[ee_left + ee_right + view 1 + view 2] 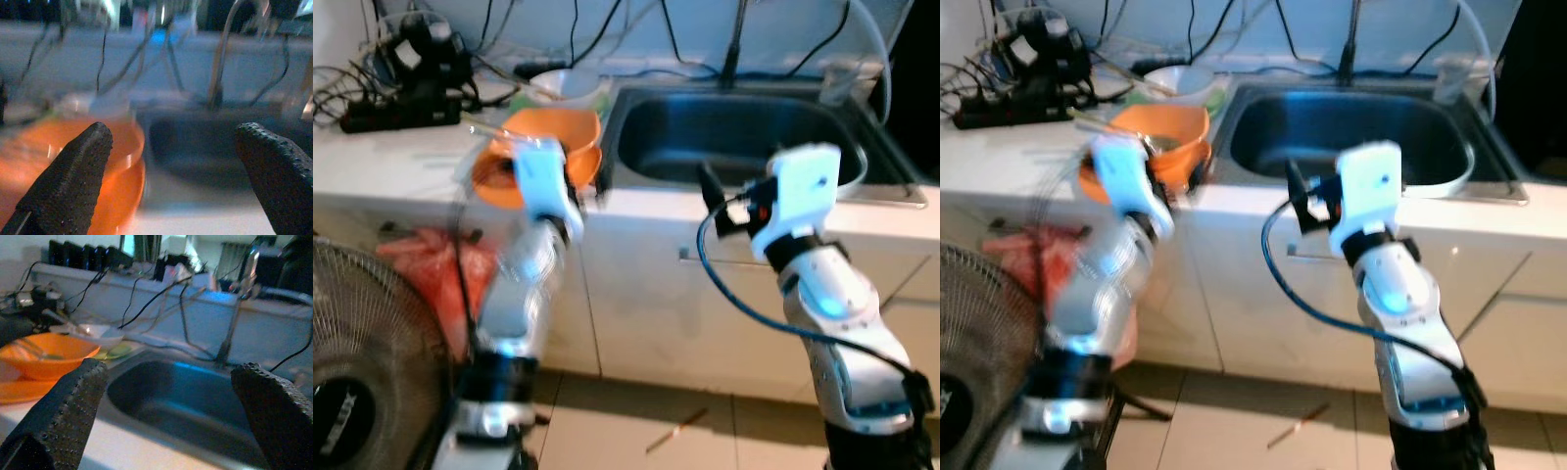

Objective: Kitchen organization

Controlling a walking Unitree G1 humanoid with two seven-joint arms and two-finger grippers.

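Observation:
An orange bowl (553,132) rests on an orange plate (494,184) on the white counter, just left of the steel sink (734,137). Behind it stands a white bowl (570,86) with a utensil in it. My left gripper (176,171) is raised at the counter's front edge, open, its fingertips (73,171) close in front of the orange bowl and holding nothing. My right gripper (717,201) hovers at the sink's front rim, open and empty, pointing into the basin (181,396).
A black power strip with tangled cables (396,108) covers the counter's back left. The faucet (734,49) rises behind the sink, and a clear cup (837,83) stands at its far right. On the floor are a fan (362,343) and a thin stick (675,431); a red bag hangs against the cabinet front.

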